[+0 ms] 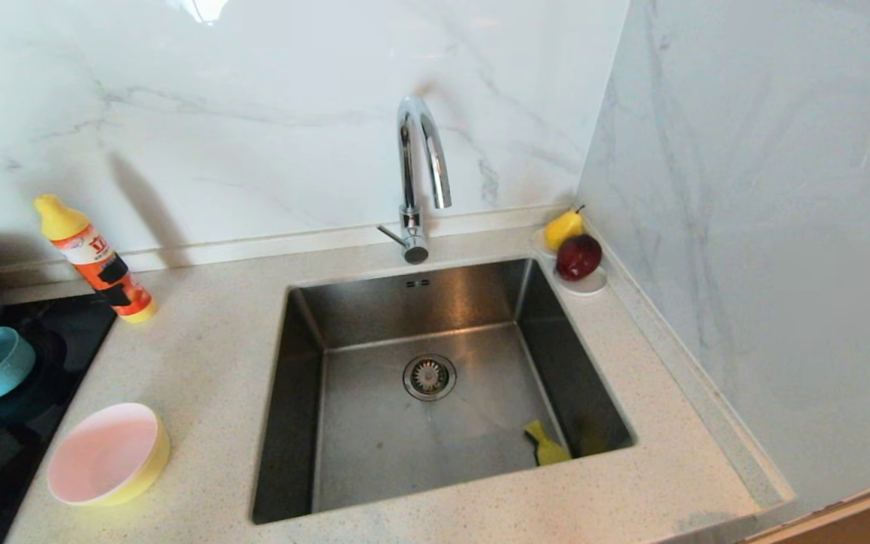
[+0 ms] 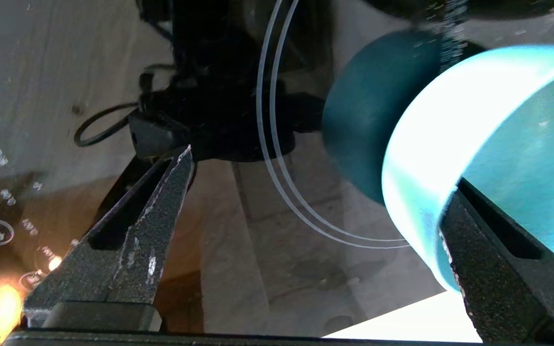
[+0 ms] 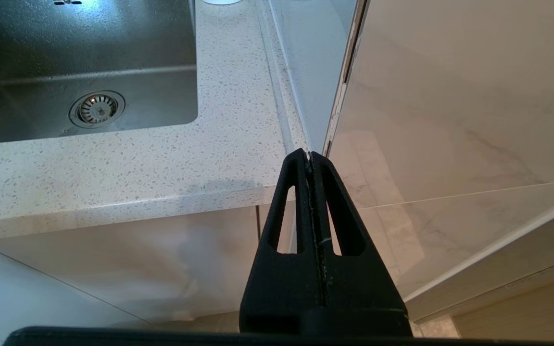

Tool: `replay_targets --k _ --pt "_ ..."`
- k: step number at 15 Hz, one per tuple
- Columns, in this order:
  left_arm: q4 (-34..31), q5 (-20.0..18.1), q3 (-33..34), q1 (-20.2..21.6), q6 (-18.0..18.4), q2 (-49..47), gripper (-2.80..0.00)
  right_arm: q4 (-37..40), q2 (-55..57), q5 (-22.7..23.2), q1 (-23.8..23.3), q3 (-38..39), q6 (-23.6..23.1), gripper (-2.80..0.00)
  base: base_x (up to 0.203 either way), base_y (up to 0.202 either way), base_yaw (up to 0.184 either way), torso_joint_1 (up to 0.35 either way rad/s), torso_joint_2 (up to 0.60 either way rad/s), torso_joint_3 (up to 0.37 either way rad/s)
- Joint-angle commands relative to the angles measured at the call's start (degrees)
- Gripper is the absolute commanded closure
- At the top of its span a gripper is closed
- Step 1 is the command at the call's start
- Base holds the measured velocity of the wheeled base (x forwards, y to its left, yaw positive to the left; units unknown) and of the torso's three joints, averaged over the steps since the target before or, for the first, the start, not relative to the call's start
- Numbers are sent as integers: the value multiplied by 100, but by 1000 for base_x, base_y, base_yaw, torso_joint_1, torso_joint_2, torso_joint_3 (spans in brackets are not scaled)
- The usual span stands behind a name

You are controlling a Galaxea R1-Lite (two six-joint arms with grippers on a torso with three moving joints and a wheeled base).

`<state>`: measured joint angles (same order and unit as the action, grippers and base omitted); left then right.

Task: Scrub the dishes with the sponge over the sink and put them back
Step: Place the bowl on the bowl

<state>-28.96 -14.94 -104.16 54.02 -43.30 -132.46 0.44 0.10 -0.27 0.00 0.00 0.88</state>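
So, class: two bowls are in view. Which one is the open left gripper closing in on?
The light blue bowl on the dark cooktop: one left gripper finger sits at its rim. The other bowl is pink inside and yellow outside.

Both grippers — left gripper, right gripper — have black, rough-textured tapered fingers with long slots.

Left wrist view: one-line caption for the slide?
Left gripper open over the glossy black cooktop, one finger at the rim of the light blue bowl.
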Motion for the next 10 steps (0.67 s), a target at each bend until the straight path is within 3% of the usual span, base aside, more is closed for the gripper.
replay_targets --k 1,7,8,10 --pt "-35 -2 -33 4 -28 -77 -280 0 8 0 0 0 0 0 0 0 0 0 0 0" --pt "-234 -9 -232 4 -23 -105 -280 0 8 0 0 0 0 0 0 0 0 0 0 0" --pt "-287 -1 -273 4 -28 -142 0 0 8 0 0 0 0 0 0 0 0 0 0 0" --pt "-312 -9 -298 4 -29 -149 0 0 8 0 0 0 0 0 0 0 0 0 0 0"
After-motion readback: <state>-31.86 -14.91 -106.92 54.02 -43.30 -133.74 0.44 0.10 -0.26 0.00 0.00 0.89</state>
